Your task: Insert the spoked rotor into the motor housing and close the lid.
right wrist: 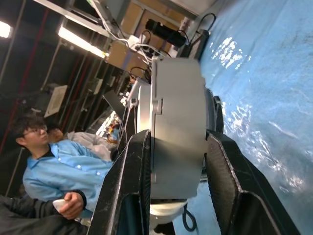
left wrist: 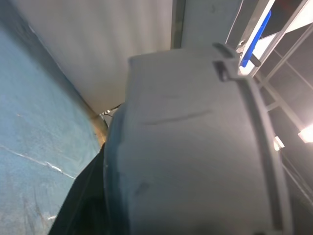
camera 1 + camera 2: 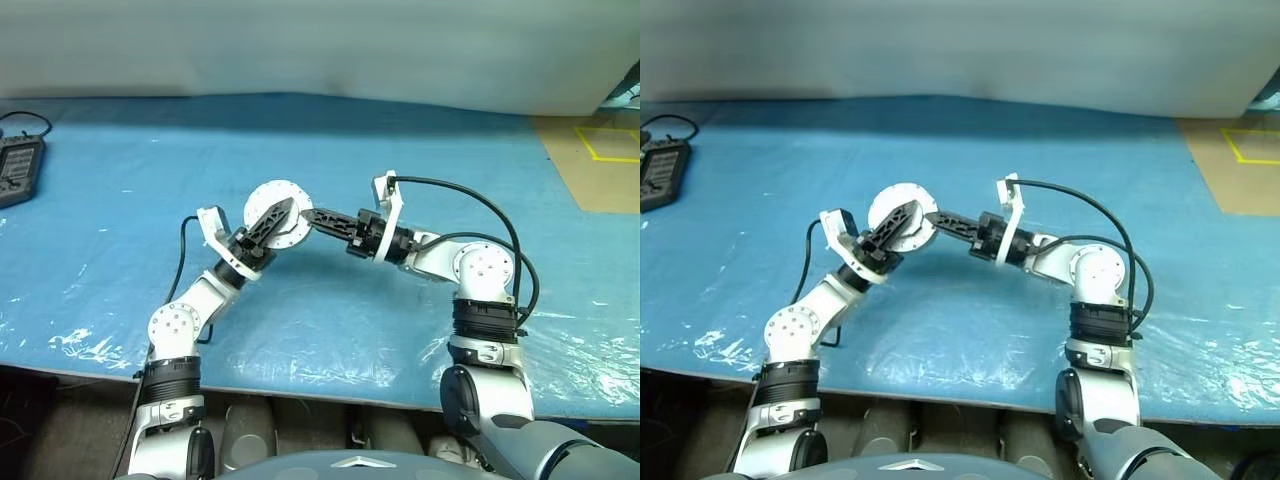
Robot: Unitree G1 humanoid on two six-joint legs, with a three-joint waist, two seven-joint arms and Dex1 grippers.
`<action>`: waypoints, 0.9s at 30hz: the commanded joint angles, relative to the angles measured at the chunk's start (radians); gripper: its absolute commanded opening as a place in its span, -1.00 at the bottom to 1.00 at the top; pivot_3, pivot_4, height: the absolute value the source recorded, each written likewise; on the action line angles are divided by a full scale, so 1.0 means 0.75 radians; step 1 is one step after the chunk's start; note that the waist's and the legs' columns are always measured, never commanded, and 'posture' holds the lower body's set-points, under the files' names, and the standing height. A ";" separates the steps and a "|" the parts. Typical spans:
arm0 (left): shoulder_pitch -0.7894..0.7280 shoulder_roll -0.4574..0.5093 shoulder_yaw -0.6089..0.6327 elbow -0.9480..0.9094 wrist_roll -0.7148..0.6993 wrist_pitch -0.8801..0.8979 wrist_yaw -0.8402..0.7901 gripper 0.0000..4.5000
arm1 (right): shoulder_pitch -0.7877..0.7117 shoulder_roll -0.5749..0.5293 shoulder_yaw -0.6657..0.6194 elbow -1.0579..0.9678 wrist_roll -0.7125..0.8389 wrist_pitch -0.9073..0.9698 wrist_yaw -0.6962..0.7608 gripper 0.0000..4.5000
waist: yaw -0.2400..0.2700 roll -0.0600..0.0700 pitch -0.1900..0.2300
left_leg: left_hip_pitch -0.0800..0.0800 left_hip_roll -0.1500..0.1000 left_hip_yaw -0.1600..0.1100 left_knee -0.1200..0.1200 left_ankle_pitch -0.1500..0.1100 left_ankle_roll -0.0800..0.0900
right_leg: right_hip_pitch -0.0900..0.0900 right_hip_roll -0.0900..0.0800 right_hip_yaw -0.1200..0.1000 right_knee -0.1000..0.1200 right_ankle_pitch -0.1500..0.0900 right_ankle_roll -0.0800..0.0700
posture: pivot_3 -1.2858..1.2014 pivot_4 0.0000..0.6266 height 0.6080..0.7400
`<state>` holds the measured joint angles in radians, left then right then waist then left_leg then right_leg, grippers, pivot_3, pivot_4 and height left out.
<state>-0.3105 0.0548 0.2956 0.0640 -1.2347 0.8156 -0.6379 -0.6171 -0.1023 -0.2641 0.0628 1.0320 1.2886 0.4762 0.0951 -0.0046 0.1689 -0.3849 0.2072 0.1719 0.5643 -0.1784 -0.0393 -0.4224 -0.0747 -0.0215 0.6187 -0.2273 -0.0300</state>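
The motor housing, a short round silver cylinder, is held up over the blue table with its pale flat face toward the head camera. My right gripper reaches in from the right and is shut on it. In the right wrist view the black fingers press its two flat sides, with the housing seen edge-on. My left gripper comes up from the lower left and lies across the housing's face. The left wrist view shows the housing's grey wall close up. The spoked rotor and the lid are hidden.
A black device with a cable lies at the table's far left. A brown surface with yellow tape borders the table at the far right. A person in a blue shirt sits off to the side of the table.
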 commanded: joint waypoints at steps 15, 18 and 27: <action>-0.052 -0.045 0.094 0.060 0.046 -0.148 0.118 0.12 | -0.143 0.020 -0.061 0.256 -0.304 -0.615 -0.158 0.98 | -0.003 0.000 0.000 | 0.000 0.000 0.000 0.003 0.000 0.000 | 0.000 0.000 0.000 0.001 0.000 0.000 | 0.03 -0.52 1.00; -0.153 -0.051 0.201 0.186 0.122 -0.359 0.231 0.12 | -0.128 -0.027 0.034 0.268 -0.440 -0.748 -0.087 0.98 | -0.001 -0.001 0.000 | -0.001 0.000 -0.001 0.004 0.000 0.000 | 0.000 0.000 0.000 0.002 0.000 0.000 | 0.03 -0.52 1.00; -0.457 0.155 0.400 0.766 0.399 -0.786 0.430 0.12 | 0.035 -0.157 0.352 0.197 -0.745 -0.999 0.164 0.98 | -0.013 -0.004 0.002 | -0.004 -0.002 -0.007 0.005 0.000 0.000 | 0.002 0.001 -0.002 0.000 0.002 0.003 | 0.03 -0.52 1.00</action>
<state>-0.5979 0.1481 0.5866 0.6071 -0.9563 0.2617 -0.3076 -0.5905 -0.2140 -0.0266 0.2662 0.5034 0.6006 0.5619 0.0855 -0.0075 0.1703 -0.3884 0.2058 0.1661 0.5683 -0.1783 -0.0391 -0.4210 -0.0741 -0.0231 0.6187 -0.2258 -0.0275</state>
